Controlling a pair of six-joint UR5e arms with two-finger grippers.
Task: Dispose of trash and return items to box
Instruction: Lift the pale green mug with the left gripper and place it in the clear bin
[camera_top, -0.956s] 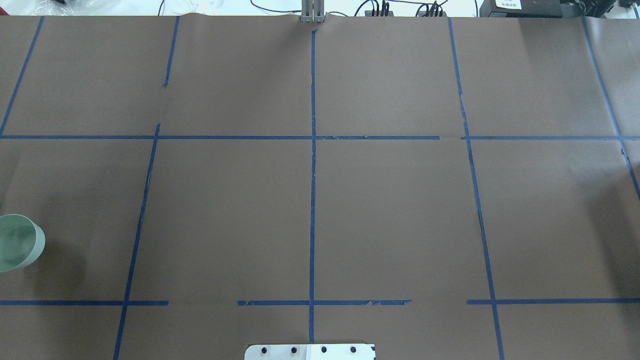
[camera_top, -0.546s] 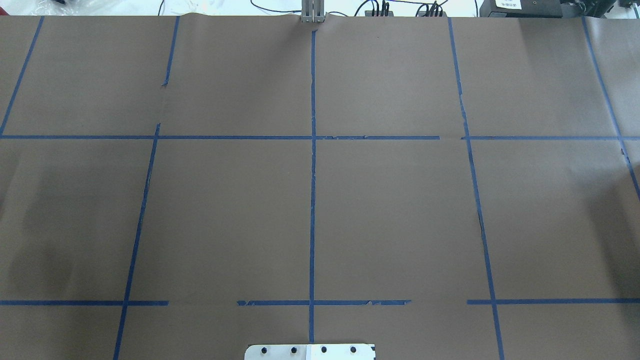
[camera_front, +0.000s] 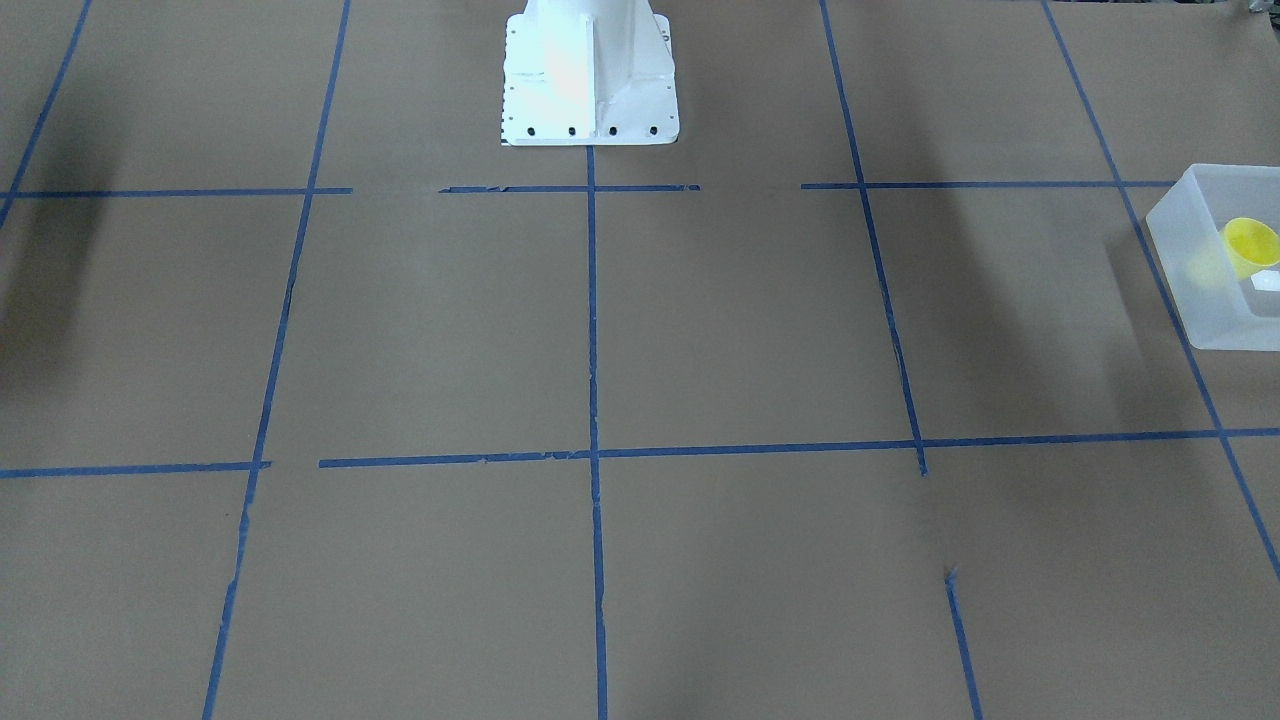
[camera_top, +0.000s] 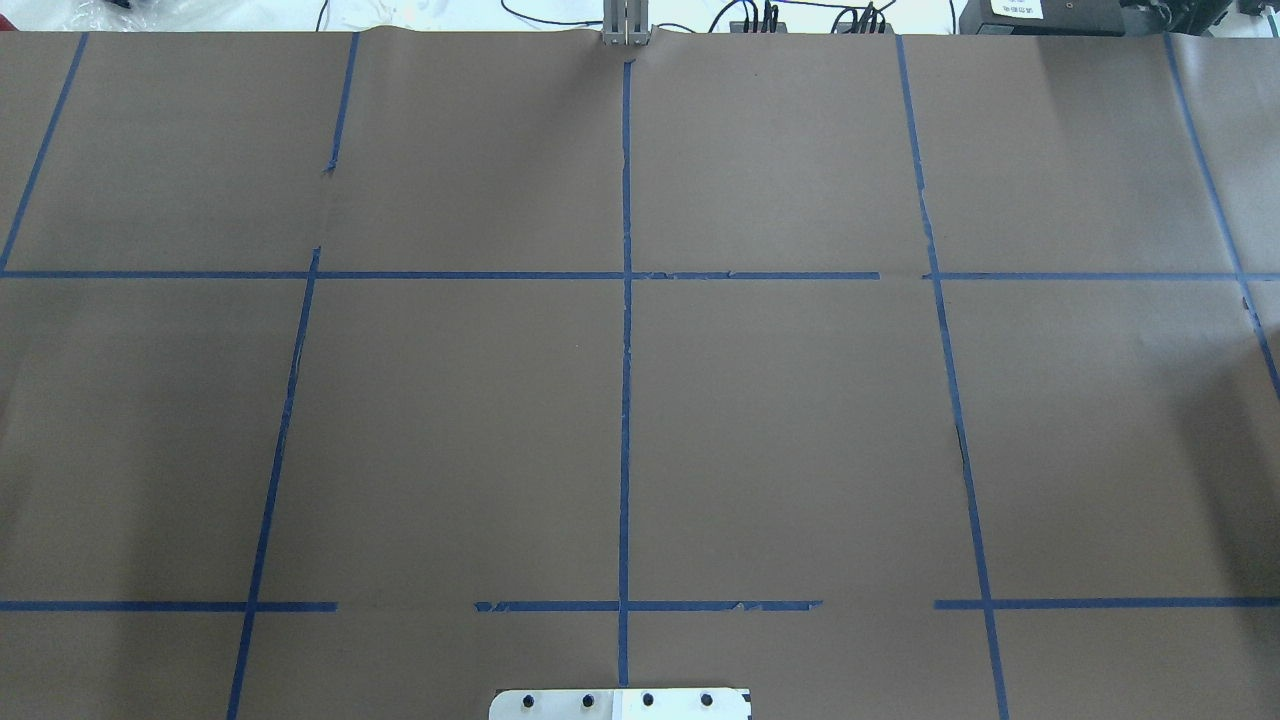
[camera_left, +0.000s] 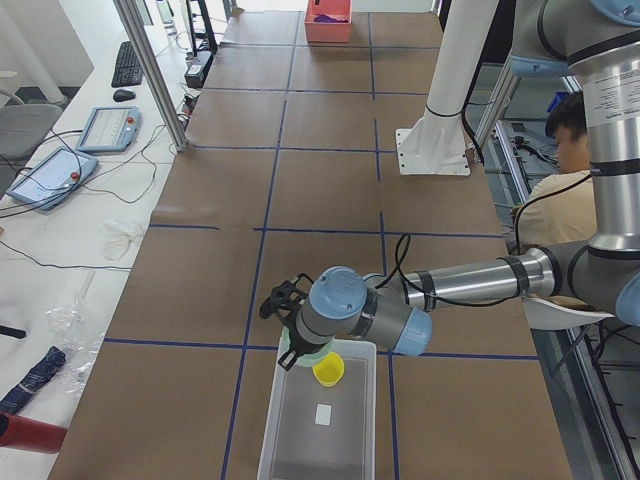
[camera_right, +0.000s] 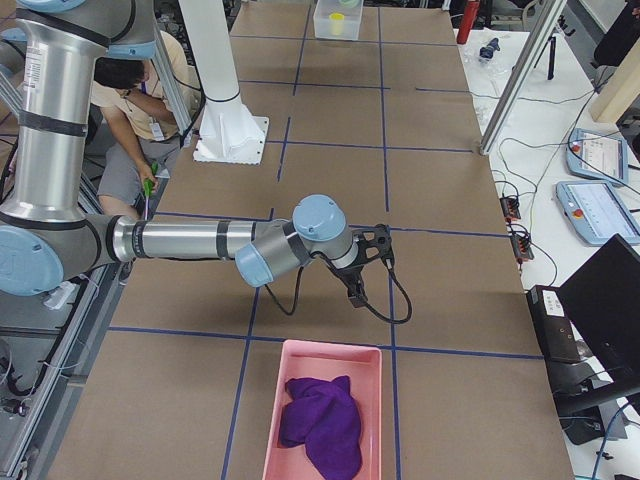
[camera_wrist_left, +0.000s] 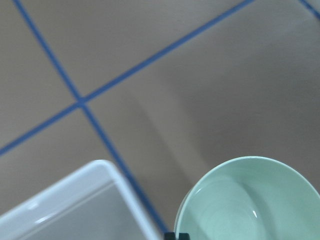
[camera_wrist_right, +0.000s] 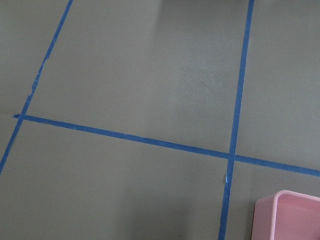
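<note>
The pale mint-green bowl (camera_wrist_left: 250, 200) fills the lower right of the left wrist view, close under the camera. A dark fingertip (camera_wrist_left: 177, 235) touches its rim. In the exterior left view my left gripper (camera_left: 290, 332) holds the bowl (camera_left: 303, 353) at the far end of the frosted box (camera_left: 300, 440). The yellow cup (camera_left: 328, 370) lies inside the box and also shows in the front-facing view (camera_front: 1250, 245). My right gripper (camera_right: 357, 282) hangs over bare table; it is wide open.
A pink tray (camera_right: 290, 400) with a purple cloth (camera_right: 322, 425) stands in front of the right gripper. The box (camera_front: 1190, 265) sits at the table's end on my left. The robot's white base (camera_front: 590, 70) stands mid-table. A seated person (camera_left: 565, 160) is behind the robot.
One second ago the mint bowl showed at the overhead view's left edge. It has moved left out of that view, and its shadow has faded.
</note>
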